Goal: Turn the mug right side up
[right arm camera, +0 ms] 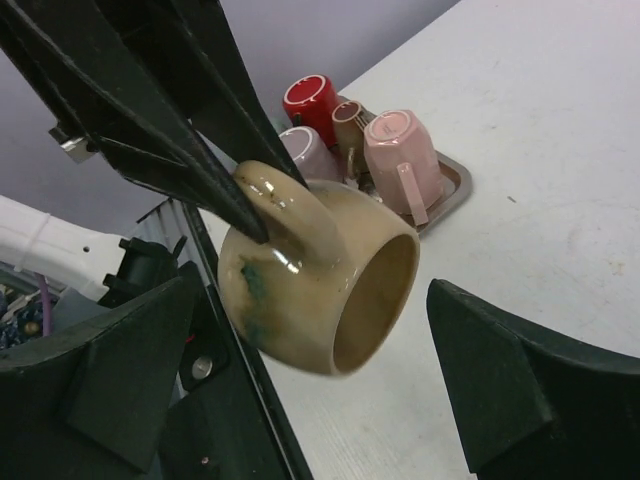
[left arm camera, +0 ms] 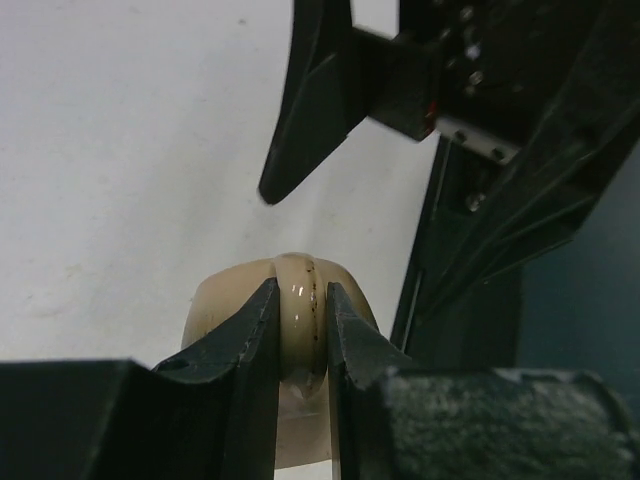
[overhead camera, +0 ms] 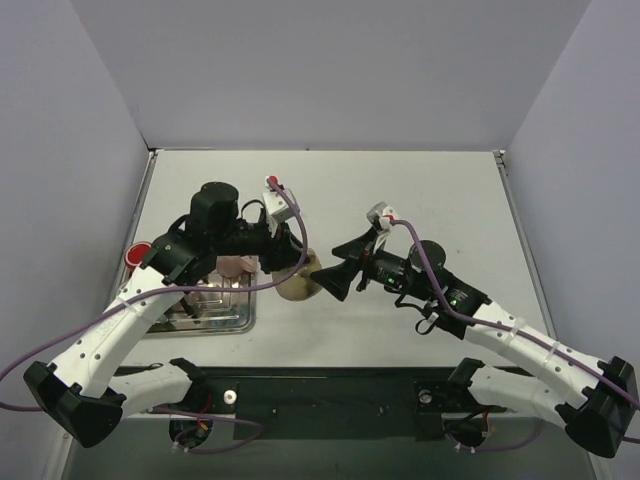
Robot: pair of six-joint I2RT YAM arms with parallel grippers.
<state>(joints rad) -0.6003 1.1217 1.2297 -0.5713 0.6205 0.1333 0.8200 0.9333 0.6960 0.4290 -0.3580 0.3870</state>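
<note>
Fingers of our left gripper [left arm camera: 300,295] are pressed onto the handle [left arm camera: 298,335] of the tan glazed mug [right arm camera: 310,290]. The pinch lets the mug hang on its side, seemingly clear of the table, with its mouth turned toward our right gripper [overhead camera: 336,280]. That one stands spread wide, a jaw on either side of the body without touching. We judge it is placed to take the mug so it can go down mouth up. Beyond, a metal tray [right arm camera: 458,182] holds a red mug [right arm camera: 312,98] and a pink mug [right arm camera: 400,150], base up. Farther off, the white table [overhead camera: 430,190] meets plain grey walls [overhead camera: 330,70].
</note>
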